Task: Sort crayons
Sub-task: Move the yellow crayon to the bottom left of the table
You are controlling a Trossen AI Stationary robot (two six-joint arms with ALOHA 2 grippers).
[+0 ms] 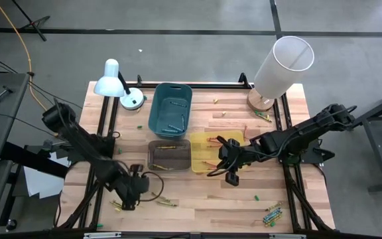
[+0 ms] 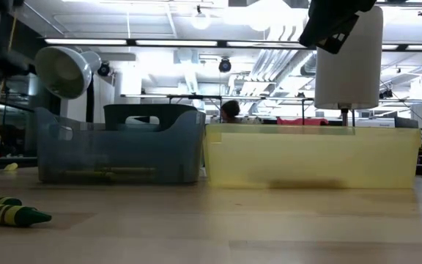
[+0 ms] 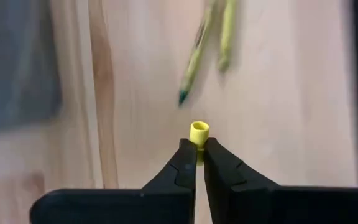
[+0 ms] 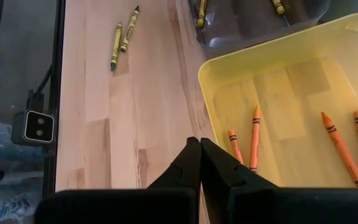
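Note:
My left gripper (image 1: 128,198) is over the table's near left part, shut on a yellow crayon (image 3: 199,132). Two green-yellow crayons (image 3: 209,43) lie on the wood beyond it. My right gripper (image 4: 200,144) hangs shut and holds nothing, above the near edge of the yellow bin (image 1: 225,137), which has several orange crayons (image 4: 254,138) lying in it. Behind stand a grey bin (image 1: 169,163) and a teal bin (image 1: 156,109), each with crayons on its floor. More crayons (image 1: 166,202) lie loose on the table. My left gripper pinches the yellow crayon between its two fingertips (image 3: 185,155). Only the crayon's flat end (image 3: 199,129) pokes out past the tips; the fingers hide the rest. The fingers slant down from above. The crayon looks lifted off the wood.
A desk lamp (image 1: 115,83) stands at the far left and a white cylinder (image 1: 280,66) at the far right. Loose crayons lie near the far right (image 1: 262,116) and the near right corner (image 1: 274,215). In the low view, green crayons (image 2: 6,213) lie at the left.

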